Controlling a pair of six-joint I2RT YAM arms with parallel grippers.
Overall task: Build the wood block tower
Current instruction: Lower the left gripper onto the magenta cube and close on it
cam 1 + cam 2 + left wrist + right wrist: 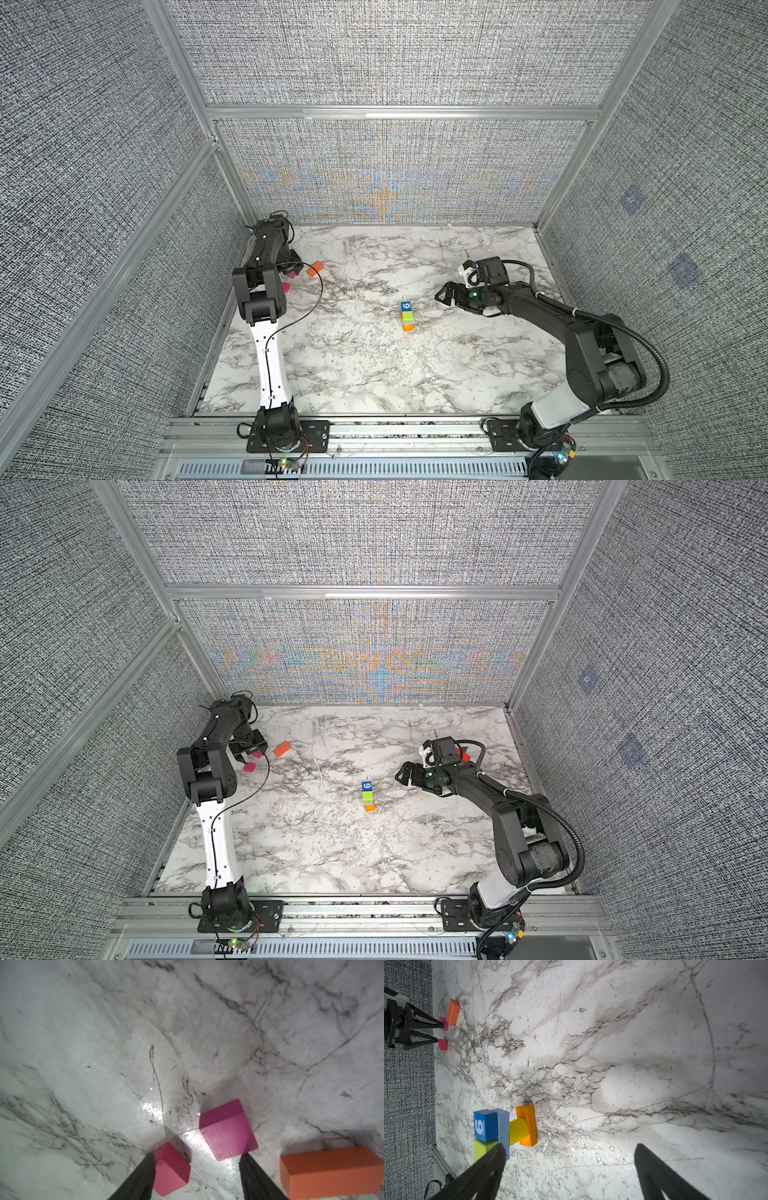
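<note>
Left wrist cam: my left gripper [196,1154] spread, pink cube [174,1167] at one finger, far from the block tower [503,1126]; right gripper [570,1146] gaping near the tower, out of this view.

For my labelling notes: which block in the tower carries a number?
The dark blue cube on top, beside the yellow-green block; it alone shows a white 6, while the other blocks are plain.

My desk [104,1043] is white marble with grey-black veins. The wood block tower [504,1126] is orange, yellow, light blue and yellow-green, and its deep blue block [491,1126] has a white 6. My left end effector [197,1155] is black. The loose pieces are a magenta block [227,1130], a pink-red block [172,1169] and an orange slab [332,1172].
</note>
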